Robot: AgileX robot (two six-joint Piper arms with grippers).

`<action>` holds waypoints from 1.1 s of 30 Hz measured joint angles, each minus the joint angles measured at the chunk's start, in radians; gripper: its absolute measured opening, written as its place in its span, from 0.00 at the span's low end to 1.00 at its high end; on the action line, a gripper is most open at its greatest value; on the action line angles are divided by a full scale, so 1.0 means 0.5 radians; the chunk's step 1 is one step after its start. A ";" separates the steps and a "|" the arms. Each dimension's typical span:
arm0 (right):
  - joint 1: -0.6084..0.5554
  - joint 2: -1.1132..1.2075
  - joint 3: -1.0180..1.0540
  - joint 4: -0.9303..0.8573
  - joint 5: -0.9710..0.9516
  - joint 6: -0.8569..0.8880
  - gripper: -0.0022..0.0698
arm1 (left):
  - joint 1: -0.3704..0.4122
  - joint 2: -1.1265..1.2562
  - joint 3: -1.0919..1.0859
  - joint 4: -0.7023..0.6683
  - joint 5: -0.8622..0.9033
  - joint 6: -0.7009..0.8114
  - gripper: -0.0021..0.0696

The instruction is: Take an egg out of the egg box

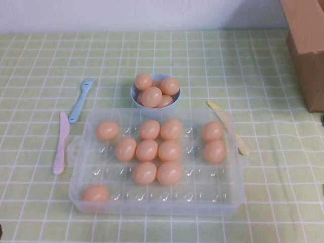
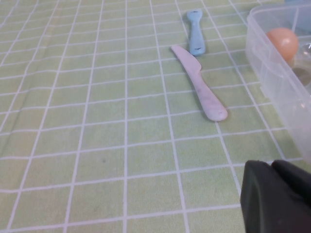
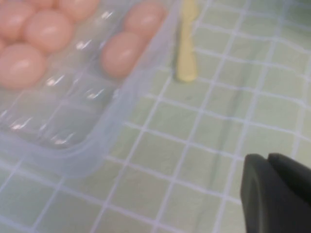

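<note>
While both claws, left claw (image 2: 277, 194) and right claw (image 3: 277, 191), hover low over the surface (image 1: 263, 76) with fingers closed, the egg box (image 1: 229, 205) sits mid-frame, long axis left-right, blue bowl (image 1: 135, 97) just above it, pink knife (image 1: 61, 144) left.

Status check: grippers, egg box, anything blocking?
Left gripper parked, right gripper moving, both off the egg box. Eggs untouched. Nothing blocking.

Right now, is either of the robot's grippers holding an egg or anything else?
Nothing is held. The left gripper hangs over bare tablecloth near the pink knife; the right gripper beside the egg box. All eggs lie untouched.
</note>
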 joint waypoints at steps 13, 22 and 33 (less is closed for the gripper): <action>-0.751 -1.166 0.684 -0.008 -0.235 0.000 0.01 | 0.000 0.000 0.000 0.000 0.000 0.000 0.02; -0.774 -1.437 0.688 -0.001 0.152 0.000 0.01 | 0.000 0.000 0.000 0.000 0.000 0.000 0.02; -0.774 -1.437 0.688 -0.010 0.181 -0.007 0.01 | 0.000 0.000 0.000 0.000 0.000 0.000 0.02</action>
